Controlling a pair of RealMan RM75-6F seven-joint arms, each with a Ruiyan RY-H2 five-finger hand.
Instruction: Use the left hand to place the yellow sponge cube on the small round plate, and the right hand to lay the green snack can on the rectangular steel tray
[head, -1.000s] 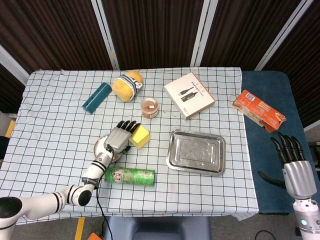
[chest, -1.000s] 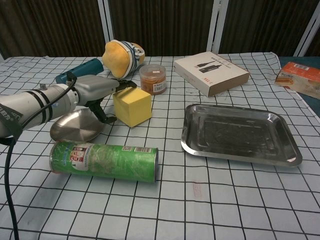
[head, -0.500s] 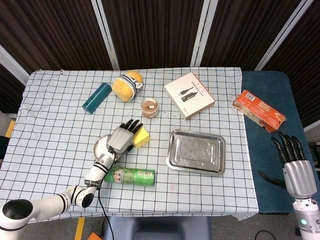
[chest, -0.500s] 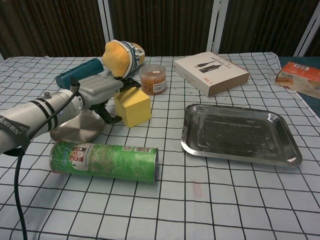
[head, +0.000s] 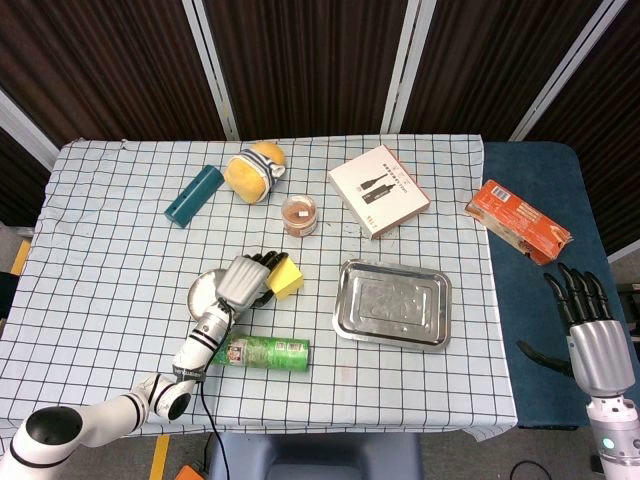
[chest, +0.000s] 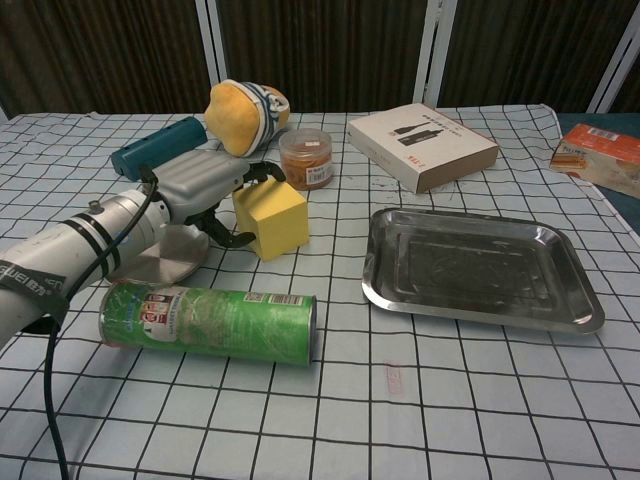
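Note:
The yellow sponge cube (head: 288, 277) (chest: 272, 218) sits on the checked cloth just right of the small round plate (head: 202, 292) (chest: 160, 262). My left hand (head: 245, 280) (chest: 205, 184) reaches across the plate; its fingers curl over the cube's top and the thumb presses its left side, so it grips the cube. The green snack can (head: 262, 351) (chest: 210, 320) lies on its side in front of the plate. To the right lies the rectangular steel tray (head: 392, 302) (chest: 480, 268), with nothing in it. My right hand (head: 587, 320) hangs open off the table's right side.
At the back stand a teal tube (head: 194, 194) (chest: 160, 145), a yellow plush toy (head: 255, 170) (chest: 240, 115), a small jar (head: 299, 215) (chest: 306, 158) and a white box (head: 379, 190) (chest: 422, 132). An orange packet (head: 517, 221) (chest: 605, 155) lies on the blue surface at right.
My left hand slid slightly right over the plate and its fingers curled down onto the cube, which shifted slightly right. The right hand stayed still.

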